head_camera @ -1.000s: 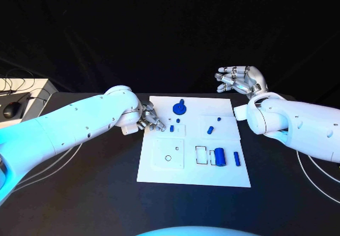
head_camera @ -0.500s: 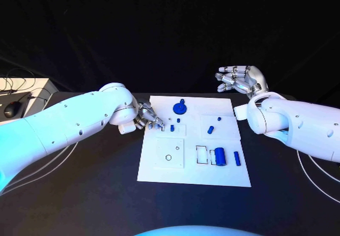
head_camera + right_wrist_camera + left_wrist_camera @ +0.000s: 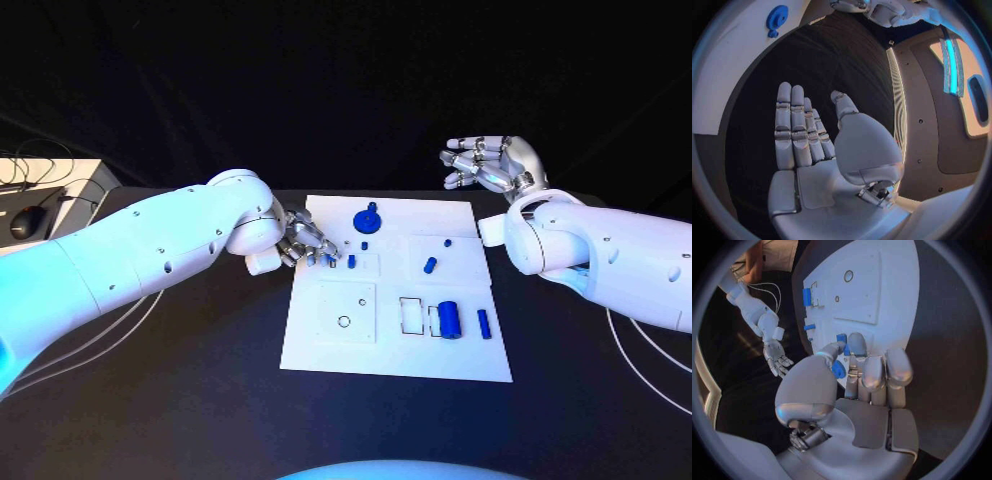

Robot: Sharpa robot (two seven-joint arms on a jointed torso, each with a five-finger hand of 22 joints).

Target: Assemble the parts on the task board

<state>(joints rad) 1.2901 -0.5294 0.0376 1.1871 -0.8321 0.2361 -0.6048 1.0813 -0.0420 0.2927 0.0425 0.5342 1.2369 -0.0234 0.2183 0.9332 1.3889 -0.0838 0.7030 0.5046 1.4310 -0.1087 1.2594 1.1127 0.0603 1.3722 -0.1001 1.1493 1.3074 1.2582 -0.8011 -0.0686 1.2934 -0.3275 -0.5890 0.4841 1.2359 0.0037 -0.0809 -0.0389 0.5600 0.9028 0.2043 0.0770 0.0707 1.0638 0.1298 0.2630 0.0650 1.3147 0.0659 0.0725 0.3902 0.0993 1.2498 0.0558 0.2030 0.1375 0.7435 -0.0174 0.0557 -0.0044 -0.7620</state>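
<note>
Since the earlier frames the left arm has been swung slightly inward; the left hand (image 3: pixel 307 243) remains at the task board's (image 3: pixel 361 350) left edge, toward the far end, little displaced. A small blue part (image 3: pixel 838 370) is seen pinched between thumb and fingers of this hand, just over the board. The right hand (image 3: pixel 490 163) is unchanged: raised beyond the board's far right corner, part open, nothing held.

Just beside the left fingertips a short blue peg (image 3: pixel 351 261) is noted; further off toward the right hand, a blue gear (image 3: pixel 366 217). A large blue cylinder (image 3: pixel 449 319) lies well apart from both hands.

The board rests on a black table (image 3: pixel 188 400); the background is dark drape.
</note>
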